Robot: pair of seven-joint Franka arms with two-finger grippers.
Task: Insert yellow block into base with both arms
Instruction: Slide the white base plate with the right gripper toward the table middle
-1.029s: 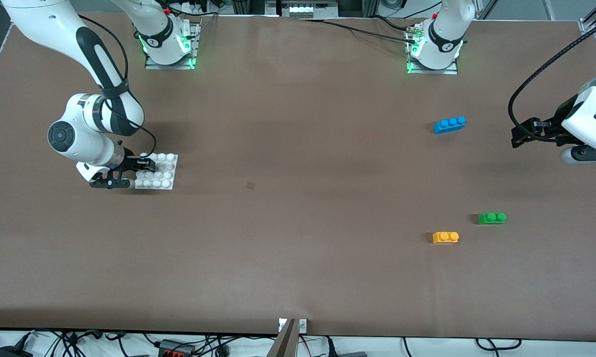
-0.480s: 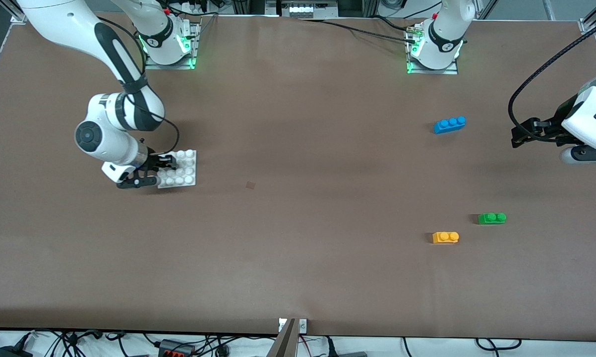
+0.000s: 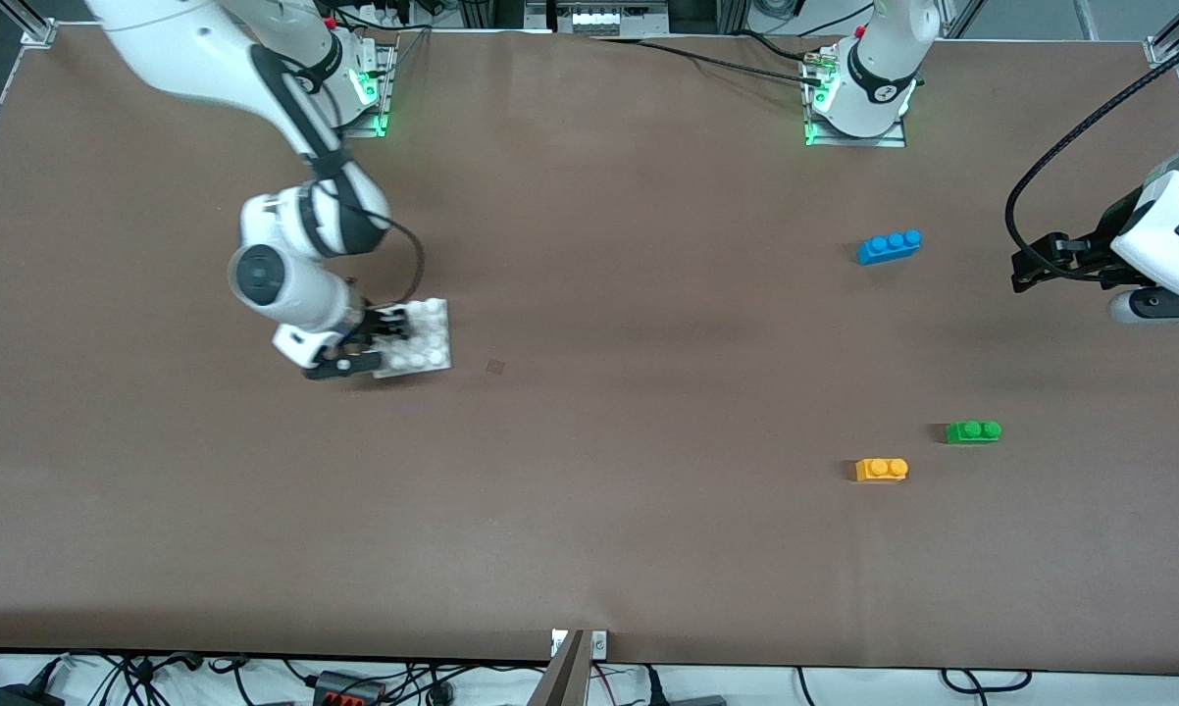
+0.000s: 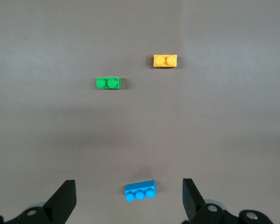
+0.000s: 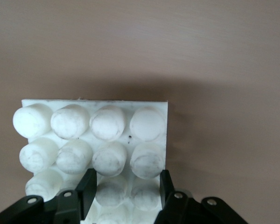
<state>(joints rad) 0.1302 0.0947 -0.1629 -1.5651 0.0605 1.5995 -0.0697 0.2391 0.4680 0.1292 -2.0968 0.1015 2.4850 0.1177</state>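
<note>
Right gripper [image 3: 372, 345], left of centre in the front view, clenches the base [image 3: 423, 338]. Left gripper [image 3: 1036, 265], upper right, hangs released, waiting. Yellow block [image 3: 881, 470] lies lower right, untouched; grasping it probably comes next.

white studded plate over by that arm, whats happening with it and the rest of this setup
The right claw is shut on one edge of the base, holding it toward the right arm's end of the table. The left claw hangs open and waits over the left arm's end. The yellow block lies untouched on the table, beside the green brick, with the blue brick farther from the front camera. Nothing is inserted yet.
</note>
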